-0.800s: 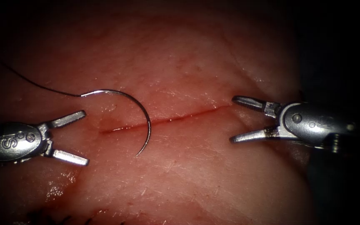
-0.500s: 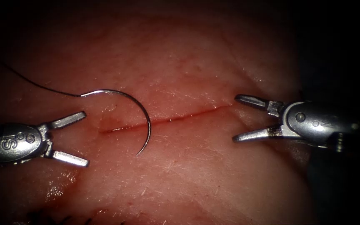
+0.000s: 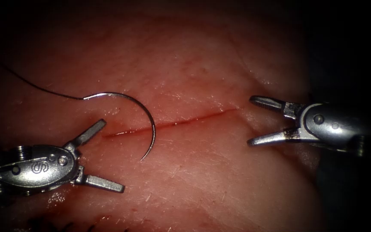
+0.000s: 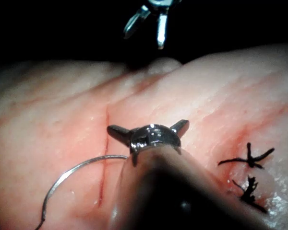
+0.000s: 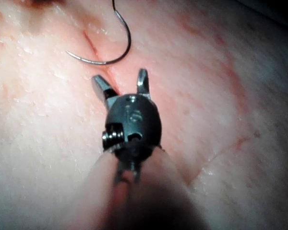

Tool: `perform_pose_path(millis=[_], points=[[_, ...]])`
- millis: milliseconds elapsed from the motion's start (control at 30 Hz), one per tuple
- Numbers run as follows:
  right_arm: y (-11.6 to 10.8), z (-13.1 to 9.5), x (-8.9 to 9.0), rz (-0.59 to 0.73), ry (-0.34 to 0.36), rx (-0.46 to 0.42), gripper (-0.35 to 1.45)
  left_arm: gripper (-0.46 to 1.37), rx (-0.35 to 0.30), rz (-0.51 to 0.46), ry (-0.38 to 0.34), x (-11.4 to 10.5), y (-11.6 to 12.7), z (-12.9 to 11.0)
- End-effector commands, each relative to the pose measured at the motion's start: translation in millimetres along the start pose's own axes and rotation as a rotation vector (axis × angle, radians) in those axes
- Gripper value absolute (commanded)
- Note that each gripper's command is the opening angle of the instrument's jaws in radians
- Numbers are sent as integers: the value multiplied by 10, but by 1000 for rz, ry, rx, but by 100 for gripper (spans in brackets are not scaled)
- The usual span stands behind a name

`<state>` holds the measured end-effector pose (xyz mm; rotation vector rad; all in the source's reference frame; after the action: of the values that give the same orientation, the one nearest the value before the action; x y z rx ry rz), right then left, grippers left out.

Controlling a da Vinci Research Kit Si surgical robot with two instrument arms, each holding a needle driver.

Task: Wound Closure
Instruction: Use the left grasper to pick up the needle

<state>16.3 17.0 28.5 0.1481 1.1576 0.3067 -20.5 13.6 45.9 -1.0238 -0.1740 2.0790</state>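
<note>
Two tools were over the tissue (image 3: 202,180), and both held nothing. The left tool (image 3: 99,154) sat near the left end of the cut (image 3: 172,124), with its jaws spread wide apart. It had moved closer to the needle than it was a moment before, and had turned a little. The right tool (image 3: 260,120) sat at the right end of the cut with its jaws wide apart too, and it had slid back a bit to the right. The needle (image 3: 149,118) lay loose on top of the tissue, curving across the cut near its left end. It was not stuck into the tissue. The thread (image 3: 39,88) ran from the needle's back end up and away to the left.
</note>
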Motion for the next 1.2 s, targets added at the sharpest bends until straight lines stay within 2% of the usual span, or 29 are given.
perform_pose_path(millis=[33, 233, 367, 533, 933, 1033, 1200], points=[[1, 0, 1, 1, -3, -4, 76, 117, 15, -15, -19, 3, 3, 2], [-3, -1, 3, 2, -3, -5, 71, 117, 39, -85, -53, 8, 11, 15], [-5, -1, 5, 2, -3, -5, 71, 106, 50, -111, -64, 9, 9, 26], [-7, -1, 7, 2, -3, -5, 71, 102, 44, -143, -144, 6, 4, 48], [-12, -1, 8, 1, -3, -5, 70, 84, 57, -215, -262, -35, -26, 93], [-14, -1, 9, 1, -4, -5, 70, 75, 63, -216, -271, -42, -32, 97], [-15, -1, 10, 1, -4, -6, 70, 71, 64, -217, -269, -47, -37, 105]])
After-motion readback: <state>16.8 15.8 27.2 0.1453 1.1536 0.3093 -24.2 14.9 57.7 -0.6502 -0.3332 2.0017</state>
